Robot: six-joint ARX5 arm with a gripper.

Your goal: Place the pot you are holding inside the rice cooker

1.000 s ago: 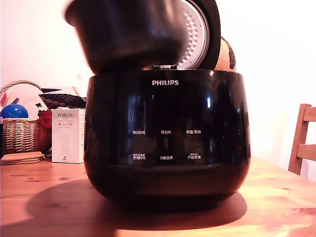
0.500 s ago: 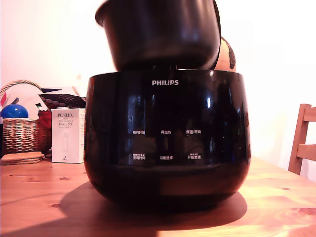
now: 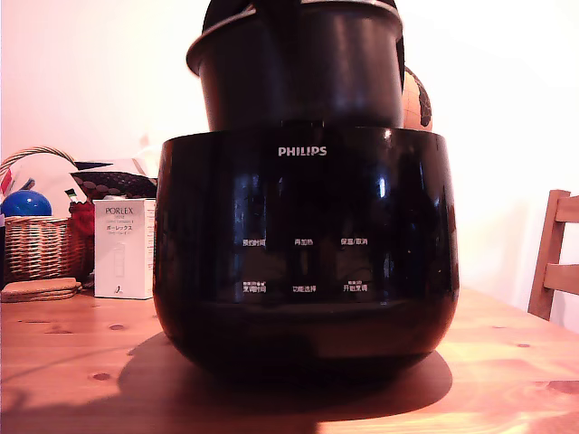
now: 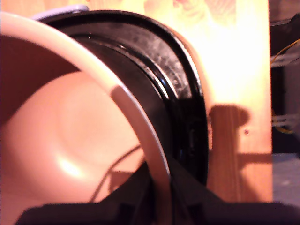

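The matte black pot (image 3: 303,81) stands in the mouth of the glossy black PHILIPS rice cooker (image 3: 303,253), its bottom sunk below the cooker's top edge. Its upper wall and flared rim still show above, and the rim sits slightly tilted, lower toward the exterior view's left. In the wrist view my gripper (image 4: 159,187) is shut on the pot's rim (image 4: 136,122), one dark finger (image 4: 126,197) inside the pot and one outside. The pot's inside (image 4: 61,150) looks pinkish there. The cooker's shiny black rim (image 4: 180,93) curves just beyond it. The cooker's open lid is almost wholly hidden behind the pot.
The cooker sits on a wooden table (image 3: 507,362). At the exterior view's left stand a white PORLEX box (image 3: 125,249), a wicker basket (image 3: 36,249) with a blue ball (image 3: 25,203), and cork coasters (image 3: 41,289). A wooden chair (image 3: 556,262) is at the right edge.
The pot has moved from up at the exterior view's left to over the cooker's mouth, then down into it. It now covers the lid's white inner plate.
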